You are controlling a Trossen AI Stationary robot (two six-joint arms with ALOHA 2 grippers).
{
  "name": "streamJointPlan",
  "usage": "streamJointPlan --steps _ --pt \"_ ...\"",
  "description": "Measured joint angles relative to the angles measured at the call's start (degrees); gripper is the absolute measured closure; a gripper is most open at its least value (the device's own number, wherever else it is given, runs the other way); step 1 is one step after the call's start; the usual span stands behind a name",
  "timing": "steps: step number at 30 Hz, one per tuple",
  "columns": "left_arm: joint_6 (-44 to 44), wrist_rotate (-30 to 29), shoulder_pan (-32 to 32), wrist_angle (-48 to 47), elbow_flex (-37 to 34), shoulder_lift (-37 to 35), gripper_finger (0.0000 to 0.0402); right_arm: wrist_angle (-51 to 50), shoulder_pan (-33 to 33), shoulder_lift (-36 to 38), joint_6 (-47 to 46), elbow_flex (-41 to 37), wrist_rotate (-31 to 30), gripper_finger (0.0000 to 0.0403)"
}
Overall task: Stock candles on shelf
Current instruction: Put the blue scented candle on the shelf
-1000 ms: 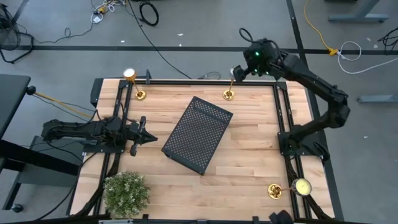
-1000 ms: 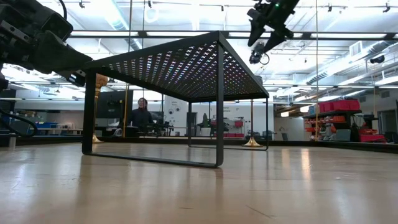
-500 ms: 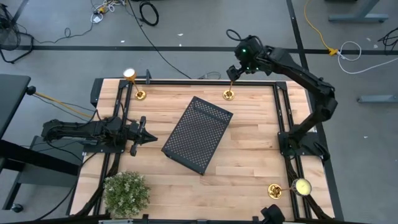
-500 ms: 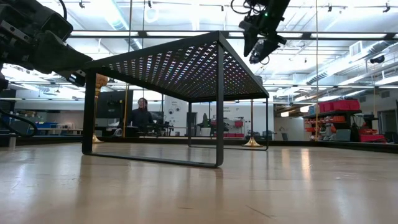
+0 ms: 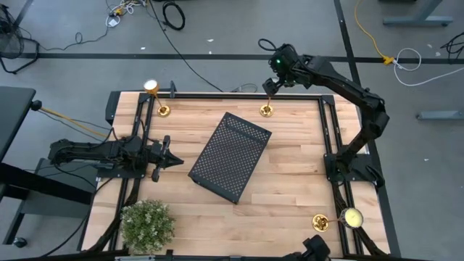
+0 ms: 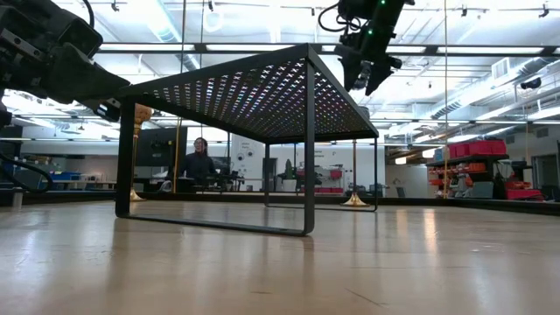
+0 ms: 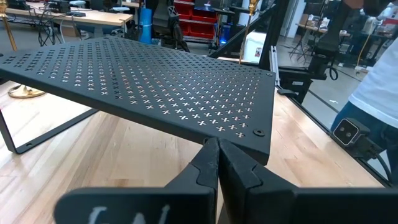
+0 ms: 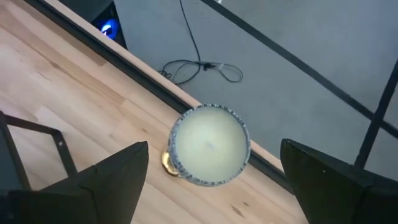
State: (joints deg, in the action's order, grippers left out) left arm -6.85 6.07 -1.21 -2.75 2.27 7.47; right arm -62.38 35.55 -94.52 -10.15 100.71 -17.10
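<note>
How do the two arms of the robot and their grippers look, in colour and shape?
Both arms are black and jointed, built from slim links. The right arm carries a small green light near its wrist. The left gripper ends in two dark pointed fingers. The right gripper has two broad, dark, flat fingers.

High camera above me, straight down: whole worktop (image 5: 290,174), both my arms, shelf (image 5: 230,156) at centre. Low camera at worktop level, close, facing level under shelf (image 6: 254,92) into room beyond. Left wrist camera faces forward past my left tool (image 7: 217,163), close over shelf top (image 7: 155,87). Right wrist camera looks down on candle (image 8: 210,144) at worktop edge. Shelf shared by high, low, left wrist views; that candle (image 5: 267,98) shared by high, right wrist views.
</note>
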Motion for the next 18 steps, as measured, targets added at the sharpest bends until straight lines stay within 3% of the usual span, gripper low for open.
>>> streamJointPlan --steps 18 --pt "0.0 0.0 0.0 0.0 0.0 0.0 0.0387 5.8 0.0 0.0 5.5 -0.1 0.1 0.0039"
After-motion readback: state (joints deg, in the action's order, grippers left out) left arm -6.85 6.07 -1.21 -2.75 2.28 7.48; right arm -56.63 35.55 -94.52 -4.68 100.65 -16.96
